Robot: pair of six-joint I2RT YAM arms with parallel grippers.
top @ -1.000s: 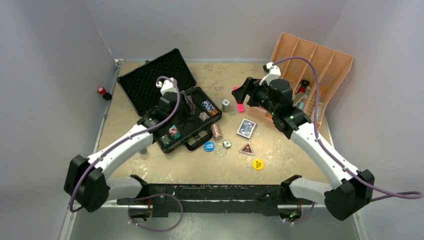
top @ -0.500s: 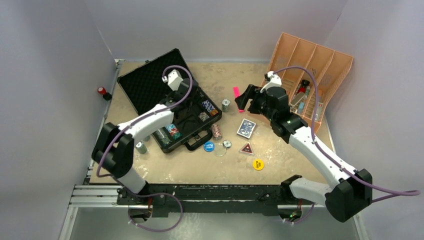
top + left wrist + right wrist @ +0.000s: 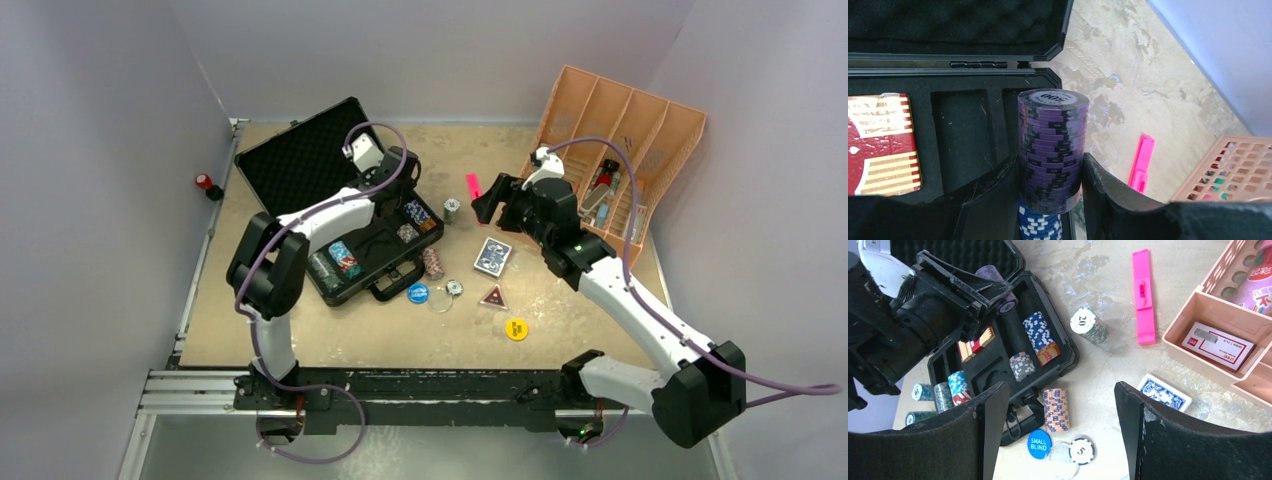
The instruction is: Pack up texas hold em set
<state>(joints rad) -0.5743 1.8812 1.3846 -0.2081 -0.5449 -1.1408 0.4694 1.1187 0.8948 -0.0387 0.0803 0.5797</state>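
1. The left gripper [image 3: 1050, 167] is clenched on a purple chip stack [image 3: 1053, 130] whose top chip reads 500. Its fingers cover the stack's lower sides, and the bottom chips are visible between them.
2. The stack hangs over the far right end of the open case [image 3: 295, 165]. Beneath it are blue chips [image 3: 1040, 225], cut off by the lower edge of the left wrist view. Whether the two touch cannot be told.
3. A red card deck [image 3: 880, 142] lies in a case slot to the left, its left part out of frame.
4. The right gripper [image 3: 1060, 387] is released, its fingers spread wide above the bench [image 3: 330, 335].
5. Between those fingers a salmon-and-blue stack [image 3: 1055, 409] shows on the bench, just beside the case's front edge.
6. A blue card deck [image 3: 1164, 392] lies on the bench, one corner hidden behind the right finger.
7. A stack topped by a chip marked 20 [image 3: 1088, 325] sits near the pink marker [image 3: 1143, 295], apart from it.
8. A blue SMALL BLIND disc [image 3: 1039, 442] and a chip marked 5 [image 3: 1081, 451] flank a clear disc [image 3: 1060, 456] that is hard to make out.
9. The orange tray [image 3: 640, 120] is cut off in the right wrist view. In the top view its contents are too small to tell.
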